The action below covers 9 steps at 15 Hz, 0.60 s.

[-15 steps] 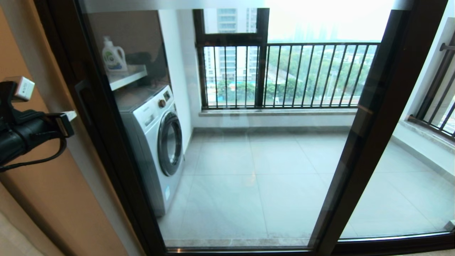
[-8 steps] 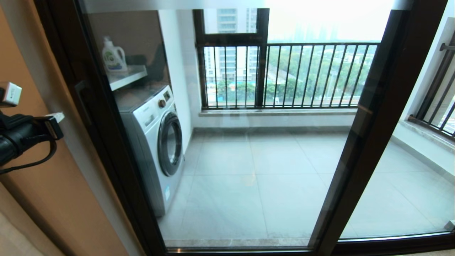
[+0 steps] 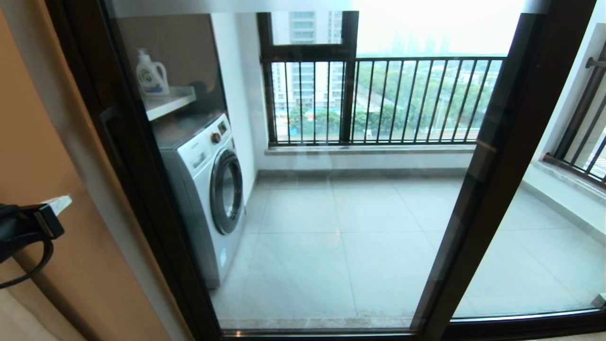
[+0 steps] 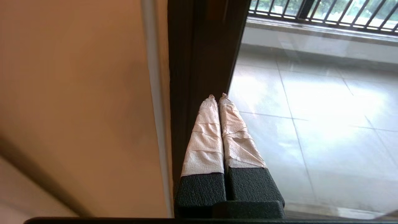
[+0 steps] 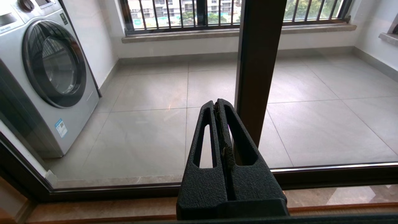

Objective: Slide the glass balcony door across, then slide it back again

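One washing machine (image 3: 203, 189) behind glass balcony door (image 3: 331, 213)

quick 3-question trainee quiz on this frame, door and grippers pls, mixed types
1. True or false: the left gripper grips the door handle.
2. What stands behind the glass, on the robot's left? A) a chair B) a washer C) a bicycle
3. Fill in: the right gripper fingers are ____.

Key:
1. False. It is shut on nothing, beside the door's frame.
2. B, the washer, under a shelf with a bottle.
3. Shut.
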Tool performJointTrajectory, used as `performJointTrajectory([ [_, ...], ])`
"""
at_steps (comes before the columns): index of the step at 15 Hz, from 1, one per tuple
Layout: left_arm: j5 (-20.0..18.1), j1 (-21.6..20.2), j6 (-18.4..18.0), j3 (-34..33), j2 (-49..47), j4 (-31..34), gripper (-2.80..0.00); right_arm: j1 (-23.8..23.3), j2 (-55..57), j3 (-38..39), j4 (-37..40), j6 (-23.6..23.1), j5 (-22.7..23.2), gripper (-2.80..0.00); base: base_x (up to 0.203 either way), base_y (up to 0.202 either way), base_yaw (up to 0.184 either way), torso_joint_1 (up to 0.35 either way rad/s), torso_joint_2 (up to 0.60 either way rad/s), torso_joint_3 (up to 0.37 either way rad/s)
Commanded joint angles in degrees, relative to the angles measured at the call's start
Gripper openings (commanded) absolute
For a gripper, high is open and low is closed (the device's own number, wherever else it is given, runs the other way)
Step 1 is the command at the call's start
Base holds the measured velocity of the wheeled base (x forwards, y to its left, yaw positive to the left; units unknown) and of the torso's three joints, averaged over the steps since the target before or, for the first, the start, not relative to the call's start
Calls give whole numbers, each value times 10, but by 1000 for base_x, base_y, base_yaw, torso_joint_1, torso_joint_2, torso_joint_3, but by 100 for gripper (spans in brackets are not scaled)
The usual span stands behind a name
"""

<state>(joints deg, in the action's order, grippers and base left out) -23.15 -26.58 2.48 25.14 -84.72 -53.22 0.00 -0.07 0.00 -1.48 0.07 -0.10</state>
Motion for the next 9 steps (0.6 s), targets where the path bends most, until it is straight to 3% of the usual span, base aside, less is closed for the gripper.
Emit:
performJointTrajectory([
  [1, -21, -20, 15, -85, 115, -2, -280, 0, 1, 6, 0, 0, 0, -280, 0, 0, 0, 0, 0, 0],
  [4, -46, -25, 37, -170, 252, 7, -280, 0, 1, 6, 0, 0, 0, -280, 0, 0, 0, 0, 0, 0],
  [6, -69, -26, 53, -194, 367, 59, -280, 0, 1, 6, 0, 0, 0, -280, 0, 0, 0, 0, 0, 0],
  [8, -105, -26, 72, -176, 490, 198, -280, 0, 1, 6, 0, 0, 0, -280, 0, 0, 0, 0, 0, 0],
  [9, -132, -25, 85, -144, 551, 315, -280, 0, 1, 6, 0, 0, 0, -280, 0, 0, 0, 0, 0, 0],
])
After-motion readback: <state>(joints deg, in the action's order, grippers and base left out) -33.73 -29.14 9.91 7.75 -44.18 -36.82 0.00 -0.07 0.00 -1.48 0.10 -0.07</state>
